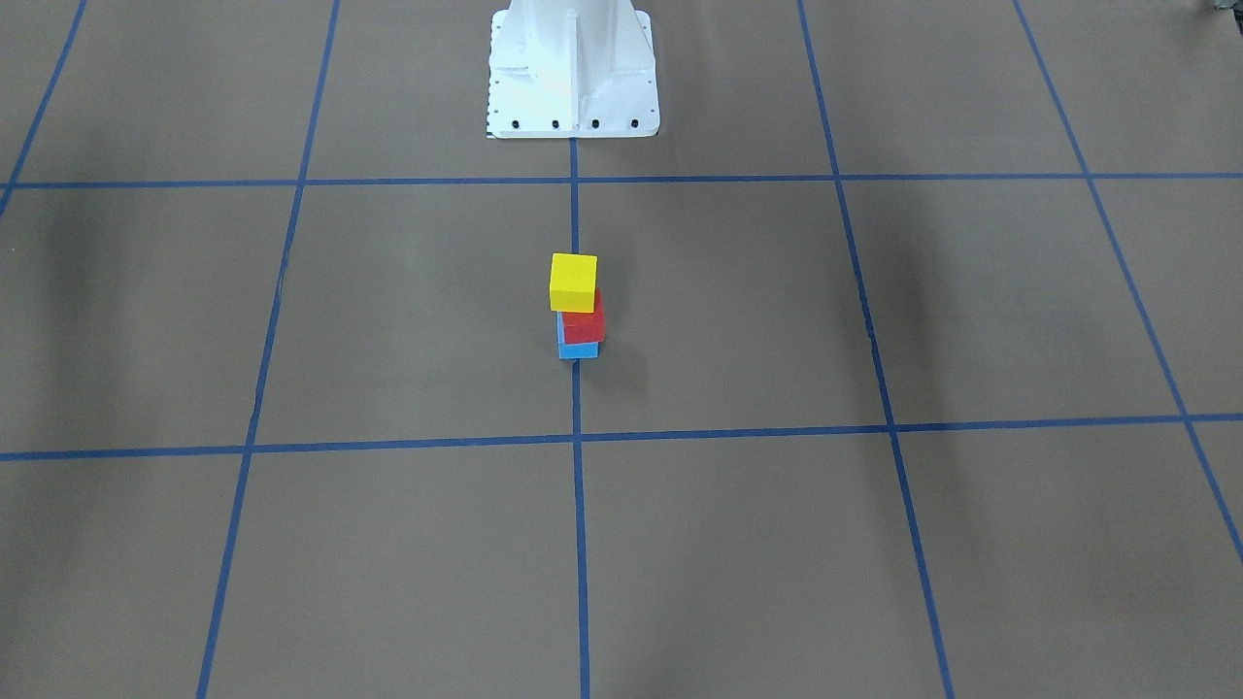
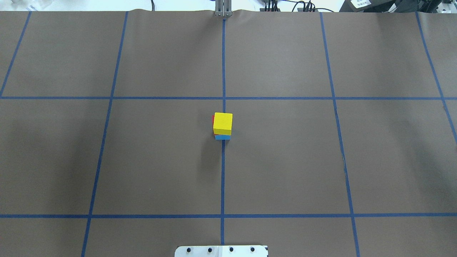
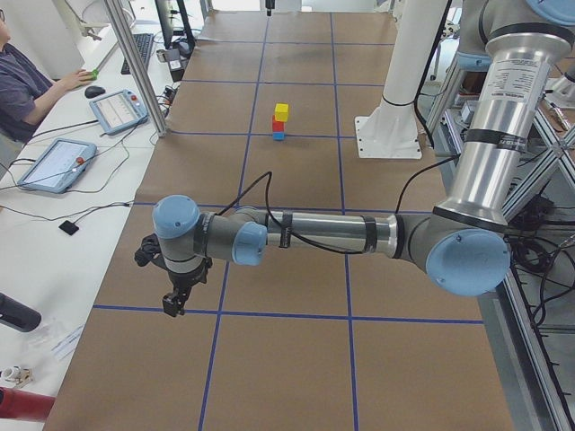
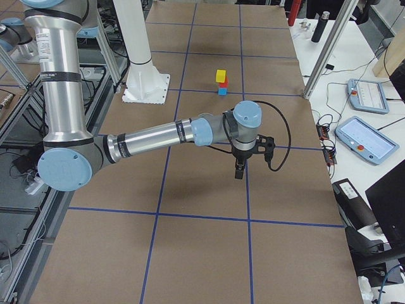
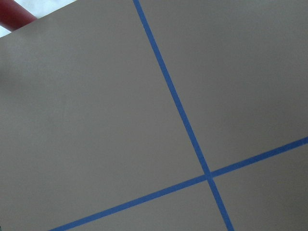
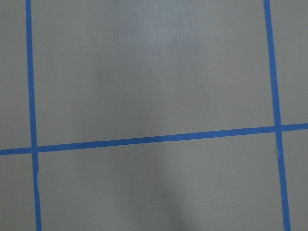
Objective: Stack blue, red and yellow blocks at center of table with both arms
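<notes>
Yellow block (image 1: 573,281) sits on the red block (image 1: 587,326), and that sits on the blue block (image 1: 579,350), at the middle of the brown table (image 1: 291,320). Your left gripper (image 3: 172,303) and right gripper (image 4: 238,171) hang well away from them. You cannot tell if either is open or closed.

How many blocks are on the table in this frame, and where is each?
3. All sit in one stack at the centre of the table: the blue block at the bottom, the red block on it, the yellow block on top. No others show.
</notes>
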`<state>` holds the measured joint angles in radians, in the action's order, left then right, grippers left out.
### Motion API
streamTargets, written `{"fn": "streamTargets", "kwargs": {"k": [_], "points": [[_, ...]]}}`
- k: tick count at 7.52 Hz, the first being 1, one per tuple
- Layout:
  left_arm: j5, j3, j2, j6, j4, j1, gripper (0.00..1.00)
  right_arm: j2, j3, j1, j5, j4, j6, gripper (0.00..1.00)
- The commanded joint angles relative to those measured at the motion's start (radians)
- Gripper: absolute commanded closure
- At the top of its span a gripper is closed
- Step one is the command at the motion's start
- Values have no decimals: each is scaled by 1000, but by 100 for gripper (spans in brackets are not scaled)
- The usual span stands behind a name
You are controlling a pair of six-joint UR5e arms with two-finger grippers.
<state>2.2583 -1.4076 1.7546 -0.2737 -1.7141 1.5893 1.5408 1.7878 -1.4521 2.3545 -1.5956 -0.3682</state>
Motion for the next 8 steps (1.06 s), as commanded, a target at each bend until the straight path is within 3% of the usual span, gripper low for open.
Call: {"fn": "streamTargets", "kwargs": {"k": [1, 6, 8], "points": [[-5, -36, -23, 7, 10, 1, 0, 59, -8, -57, 0, -3, 139, 0], [-6, 11, 9, 69, 16, -2, 0, 39, -34, -74, 3, -6, 167, 0], [6, -10, -38, 82, 2, 0, 0, 38, -45, -76, 8, -6, 167, 0]]}}
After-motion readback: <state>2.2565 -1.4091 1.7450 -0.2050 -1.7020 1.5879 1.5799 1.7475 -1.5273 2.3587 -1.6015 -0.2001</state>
